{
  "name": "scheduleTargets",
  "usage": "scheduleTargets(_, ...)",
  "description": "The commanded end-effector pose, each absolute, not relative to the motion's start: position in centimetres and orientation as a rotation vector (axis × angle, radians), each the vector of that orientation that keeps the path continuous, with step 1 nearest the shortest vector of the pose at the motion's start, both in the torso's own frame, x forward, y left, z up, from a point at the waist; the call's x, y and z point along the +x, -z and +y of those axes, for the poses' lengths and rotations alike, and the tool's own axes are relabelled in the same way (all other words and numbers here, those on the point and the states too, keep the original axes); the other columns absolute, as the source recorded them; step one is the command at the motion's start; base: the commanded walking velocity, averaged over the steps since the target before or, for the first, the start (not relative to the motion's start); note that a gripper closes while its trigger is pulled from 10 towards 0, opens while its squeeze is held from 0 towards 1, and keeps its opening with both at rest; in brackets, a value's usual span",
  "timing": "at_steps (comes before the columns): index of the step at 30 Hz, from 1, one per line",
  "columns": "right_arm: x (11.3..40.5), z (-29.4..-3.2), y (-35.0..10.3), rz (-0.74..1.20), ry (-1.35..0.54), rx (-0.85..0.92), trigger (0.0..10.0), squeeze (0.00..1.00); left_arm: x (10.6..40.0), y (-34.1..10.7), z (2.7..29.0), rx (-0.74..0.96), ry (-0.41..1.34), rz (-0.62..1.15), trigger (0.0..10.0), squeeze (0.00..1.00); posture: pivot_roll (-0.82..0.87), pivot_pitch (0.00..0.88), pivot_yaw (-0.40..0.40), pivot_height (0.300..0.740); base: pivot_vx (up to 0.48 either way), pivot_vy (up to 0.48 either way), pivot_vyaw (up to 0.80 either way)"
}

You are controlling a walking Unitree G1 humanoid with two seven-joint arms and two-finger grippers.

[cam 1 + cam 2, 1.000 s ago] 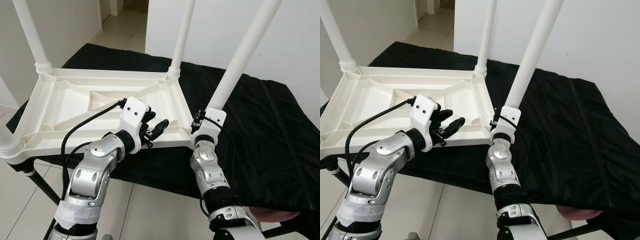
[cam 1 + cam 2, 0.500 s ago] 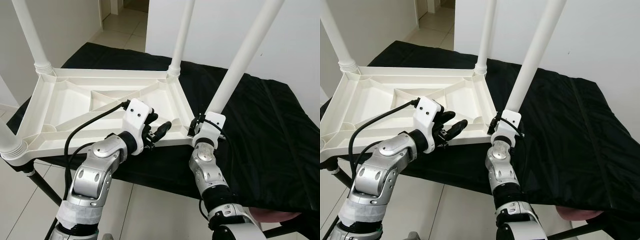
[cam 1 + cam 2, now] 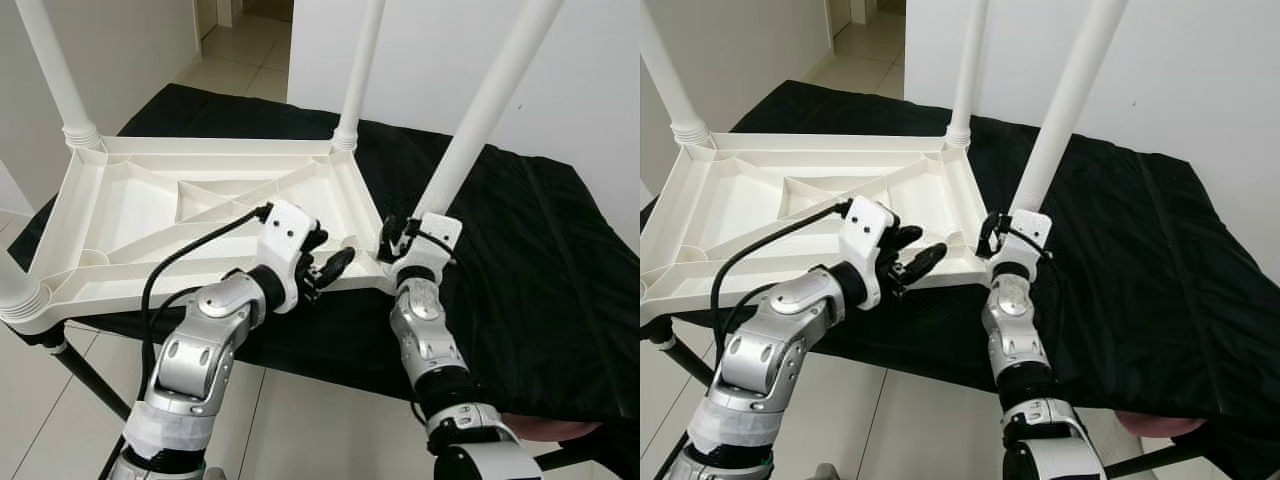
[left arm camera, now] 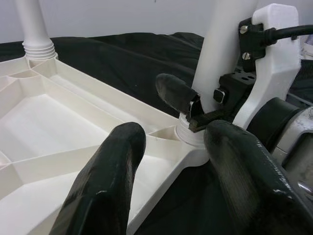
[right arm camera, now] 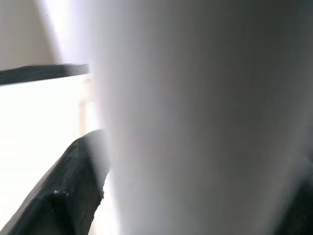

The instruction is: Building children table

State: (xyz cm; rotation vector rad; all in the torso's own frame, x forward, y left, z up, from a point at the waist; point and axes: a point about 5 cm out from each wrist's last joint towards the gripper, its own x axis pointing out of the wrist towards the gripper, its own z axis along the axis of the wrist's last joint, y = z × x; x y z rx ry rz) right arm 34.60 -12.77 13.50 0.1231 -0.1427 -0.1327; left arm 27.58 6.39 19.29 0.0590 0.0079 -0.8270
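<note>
Tabletop [image 3: 150, 215], white and upside down, is lying on the black cloth [image 3: 530, 260] with its legs pointing up. The right gripper [image 3: 392, 238] is open around the near-right leg [image 3: 470, 140] just above its socket, seemingly to seat or tighten it. The left gripper [image 3: 325, 268], fingers spread, is hovering over the tabletop's near edge beside that corner. Next, it probably needs to brace the rim while the leg is being turned.

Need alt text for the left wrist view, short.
The right gripper is open round the base of a white table leg at the corner of the upside-down white tabletop. The left gripper hangs open just before that corner, over black cloth.
</note>
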Motion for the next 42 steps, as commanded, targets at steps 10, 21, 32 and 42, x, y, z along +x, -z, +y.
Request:
scheduleTargets(10,33.7,-16.7,-12.6,-0.13,-0.153,0.013,10.0,0.0,26.7,-17.9,5.4,0.149,0.847,0.04,10.0,0.0,0.05,0.0,-0.083,0.74,0.0,0.0,0.0)
scheduleTargets(21,33.6,-18.1,-12.4,-0.104,-0.346,-0.056,10.0,0.0,25.7,-17.2,4.8,0.194,0.92,0.052,10.0,0.0,0.05,0.0,-0.073,0.74,0.0,0.0,0.0)
scheduleTargets(32,33.6,-17.9,-12.1,-0.076,-0.482,-0.088,5.6,0.0,25.6,-17.3,4.7,0.204,0.925,0.05,10.0,0.0,0.05,0.0,-0.068,0.74,0.0,0.0,0.0)
scheduleTargets(42,33.8,-17.9,-12.1,-0.07,-0.536,-0.105,0.0,0.0,25.5,-17.2,4.6,0.206,0.927,0.052,10.0,0.0,0.06,0.0,-0.07,0.74,0.0,0.0,0.0)
